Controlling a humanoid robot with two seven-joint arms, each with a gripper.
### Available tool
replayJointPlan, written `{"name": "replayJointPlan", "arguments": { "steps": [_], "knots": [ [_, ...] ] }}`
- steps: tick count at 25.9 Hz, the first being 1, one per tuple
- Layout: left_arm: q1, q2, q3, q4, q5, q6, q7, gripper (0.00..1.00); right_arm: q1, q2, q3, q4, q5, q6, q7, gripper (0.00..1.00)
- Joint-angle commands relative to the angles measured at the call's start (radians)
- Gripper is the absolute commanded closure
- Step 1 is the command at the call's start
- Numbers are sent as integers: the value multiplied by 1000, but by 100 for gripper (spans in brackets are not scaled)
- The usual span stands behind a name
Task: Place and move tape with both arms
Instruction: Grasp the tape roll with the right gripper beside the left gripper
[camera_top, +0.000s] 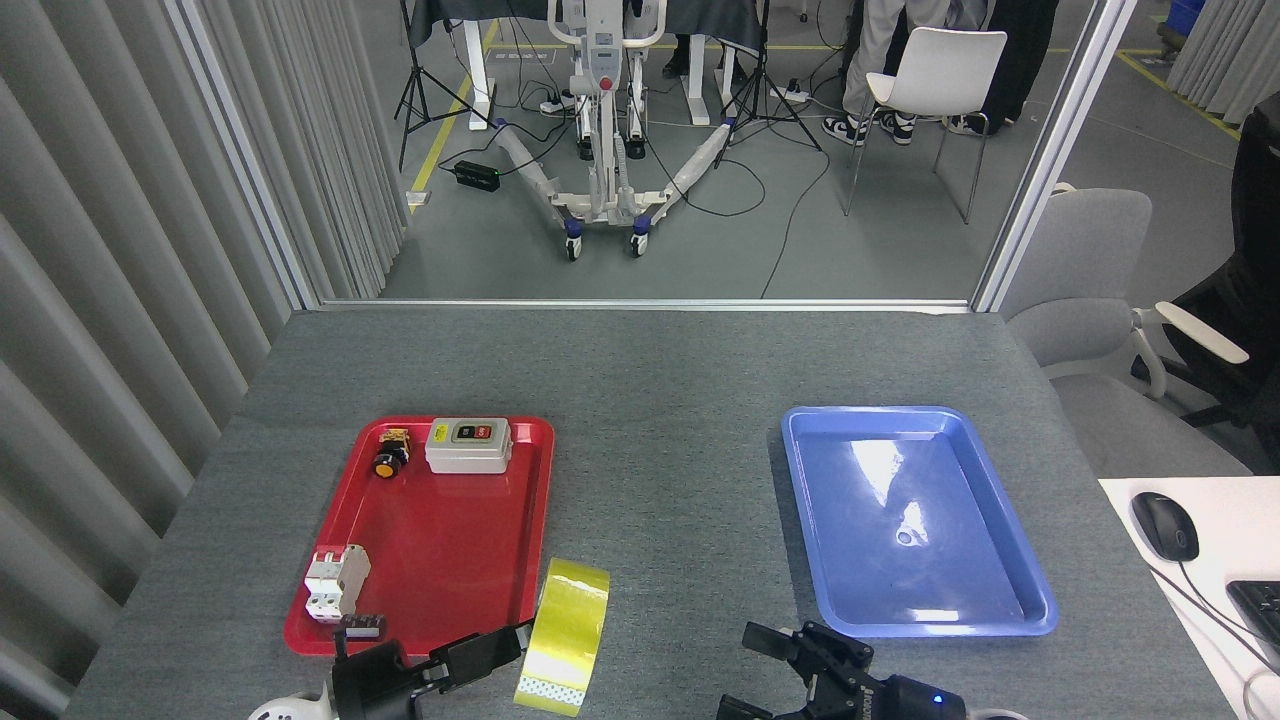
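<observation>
The tape (565, 635), a yellow roll seen edge-on, hangs near the table's front edge, just right of the red tray's front right corner. My left gripper (518, 642) comes in from the bottom left and is shut on the roll's left side; one black finger (480, 650) shows and the other is hidden. My right gripper (757, 672) is low at the bottom edge, in front of the blue tray (1035, 600). It points left toward the tape with its fingers spread open and nothing between them. A gap of grey table separates it from the roll.
The red tray (450, 540) holds a white switch box (468, 445), an orange push button (388, 455), a white breaker (335, 583) and a small black part (362, 626). The blue tray holds nothing. A mouse (1165, 525) and keyboard lie on a white desk at right.
</observation>
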Motion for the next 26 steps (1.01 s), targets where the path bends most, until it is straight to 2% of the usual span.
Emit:
{"name": "replayJointPlan", "arguments": {
  "steps": [1, 4, 7, 9, 18, 21, 24, 26],
  "knots": [
    [-3, -5, -32, -17, -3, 2, 0, 87, -23, 8, 61, -10, 71, -15, 6, 0],
    [-3, -20, -44, -17, -9, 4, 2, 87, -26, 29, 72, -15, 91, -40, 8, 1],
    [-3, -29, -44, -15, -15, 5, 2, 87, -51, 45, 92, -15, 181, -50, 6, 1],
    [-3, -28, -43, -12, -17, 5, 2, 87, -55, 71, 92, -15, 206, -50, 6, 2],
    [-4, -19, -33, -5, -17, 4, 2, 87, -92, 153, 92, -13, 209, -50, 5, 6],
    [-6, -19, -30, -3, -17, 4, 2, 87, -92, 163, 93, -13, 211, -50, 5, 9],
    [-4, -22, -27, 4, -38, 4, 3, 87, -92, 176, 93, -12, 218, -50, 5, 12],
    [-4, -23, -26, 6, -51, 4, 3, 87, -92, 192, 101, -9, 246, -50, 5, 16]
  ]
}}
